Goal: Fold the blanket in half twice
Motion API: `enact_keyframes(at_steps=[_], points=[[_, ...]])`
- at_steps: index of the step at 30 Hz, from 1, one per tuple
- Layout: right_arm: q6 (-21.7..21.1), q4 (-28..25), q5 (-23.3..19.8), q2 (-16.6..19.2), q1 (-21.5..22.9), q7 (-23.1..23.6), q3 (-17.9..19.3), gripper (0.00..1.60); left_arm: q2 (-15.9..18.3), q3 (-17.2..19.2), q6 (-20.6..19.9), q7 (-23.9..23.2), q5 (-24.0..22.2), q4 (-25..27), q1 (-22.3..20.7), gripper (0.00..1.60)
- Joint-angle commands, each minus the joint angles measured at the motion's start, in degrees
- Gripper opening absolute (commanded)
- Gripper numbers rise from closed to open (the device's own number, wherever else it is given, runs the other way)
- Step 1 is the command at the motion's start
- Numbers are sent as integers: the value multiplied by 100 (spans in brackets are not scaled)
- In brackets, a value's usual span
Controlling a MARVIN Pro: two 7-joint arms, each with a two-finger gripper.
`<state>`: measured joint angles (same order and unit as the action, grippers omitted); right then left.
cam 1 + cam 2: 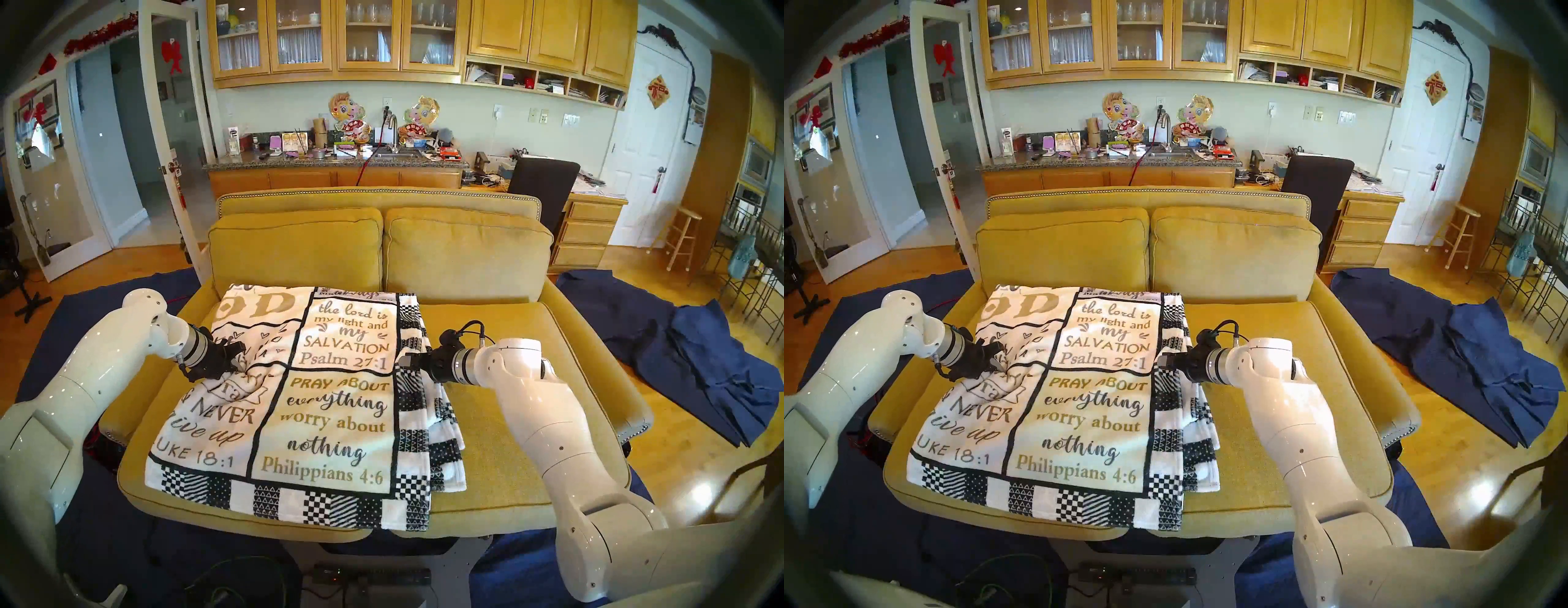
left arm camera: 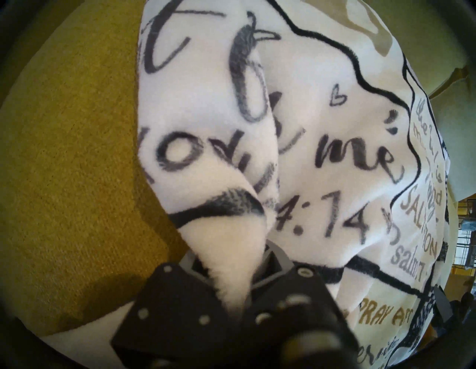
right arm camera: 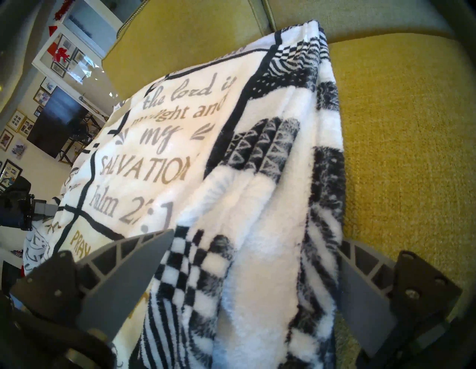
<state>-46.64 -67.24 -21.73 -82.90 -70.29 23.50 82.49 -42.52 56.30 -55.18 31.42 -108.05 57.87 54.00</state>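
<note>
One soft white fleece blanket (image 1: 297,395), printed with gold and grey verses and edged in black-and-white patchwork, lies on the seat of the mustard-yellow fabric sofa (image 1: 530,382), filling the centre and lower left of the head view. Its long axis runs from the bottom of the frame up toward the back cushions, and stacked edges along its right side suggest it is already doubled at least once.

There are two grippers. The left gripper (image 1: 239,361), at the blanket's left edge, has its fingers (image 2: 277,260) pinched tight on a peak of fleece, which bunches the cloth around it. The right gripper (image 1: 407,361) has its fingers (image 3: 128,270) spread wide, straddling the layered patchwork border on the blanket's right side without gripping it.

The blanket lies between the two grippers. Only the left edge is held, so a fold across to the right would probably be the left arm's move.
</note>
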Motion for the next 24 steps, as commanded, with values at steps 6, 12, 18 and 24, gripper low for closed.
enact_keyframes(at_steps=[6, 12, 18, 24], points=[[50, 190, 18, -91, 273, 181, -281, 160, 303, -172, 18, -241, -129, 230, -313, 0], [120, 365, 16, -133, 389, 224, -403, 160, 412, -295, 18, -401, -86, 209, -342, 0], [240, 495, -5, -180, 451, 288, -483, 160, 455, -399, 18, -523, -39, 177, -381, 0], [396, 668, -7, -263, 555, 337, -606, 160, 469, -504, 18, -646, -20, 119, -438, 0]])
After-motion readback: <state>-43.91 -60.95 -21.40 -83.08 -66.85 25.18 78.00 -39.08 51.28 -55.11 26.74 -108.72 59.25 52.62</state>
